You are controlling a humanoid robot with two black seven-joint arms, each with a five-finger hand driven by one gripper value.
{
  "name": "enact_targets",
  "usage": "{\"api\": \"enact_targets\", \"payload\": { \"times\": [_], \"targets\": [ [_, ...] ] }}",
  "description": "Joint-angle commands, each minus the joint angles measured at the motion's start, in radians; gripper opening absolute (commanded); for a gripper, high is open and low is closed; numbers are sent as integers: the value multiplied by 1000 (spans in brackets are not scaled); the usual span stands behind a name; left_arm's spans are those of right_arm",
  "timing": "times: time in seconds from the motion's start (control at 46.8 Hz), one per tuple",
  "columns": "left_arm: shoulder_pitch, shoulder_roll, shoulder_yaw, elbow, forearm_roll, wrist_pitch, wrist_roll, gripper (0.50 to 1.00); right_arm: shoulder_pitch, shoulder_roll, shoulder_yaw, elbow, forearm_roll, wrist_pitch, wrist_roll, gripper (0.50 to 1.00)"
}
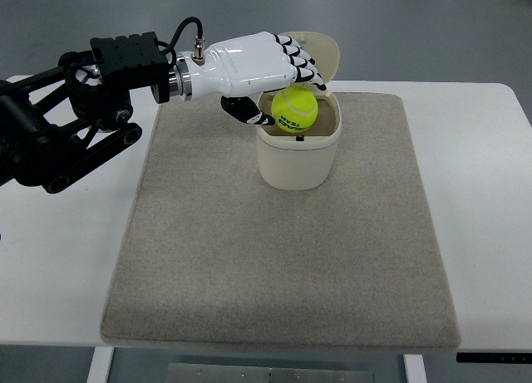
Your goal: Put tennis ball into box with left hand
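Note:
A yellow-green tennis ball (293, 110) sits in the grasp of my left hand (278, 82), right over the open mouth of the cream box (296, 160). The hand is white with black fingertips, and its fingers and thumb curl around the ball from above and from the left. The box stands upright on the beige mat, its hinged lid (320, 52) tipped open behind it. The ball's lower part is level with the box rim. My right arm is out of view.
A beige mat (283, 258) covers the middle of the white table (58, 267). My black left arm (71, 113) reaches across the table's far left. The table's near edge runs along the bottom of the picture.

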Motion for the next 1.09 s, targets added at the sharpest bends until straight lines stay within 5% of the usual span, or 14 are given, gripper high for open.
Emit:
{"api": "enact_targets", "payload": {
  "times": [0.0,0.193,0.556,0.963,1.07],
  "targets": [
    [0,2,14,-11,-1,1,0,941,0,0,0,0,0,0,0,915],
    [-9,74,66,-52,-116,1,-2,990,0,0,0,0,0,0,0,913],
    [5,245,85,-51,-726,0,-2,992,1,0,0,0,0,0,0,913],
    [68,203,77,291,-1464,-20,0,992,0,0,0,0,0,0,0,915],
    [69,196,82,328,-1656,-107,4,992,0,0,-2,0,0,0,0,915]
  ]
}}
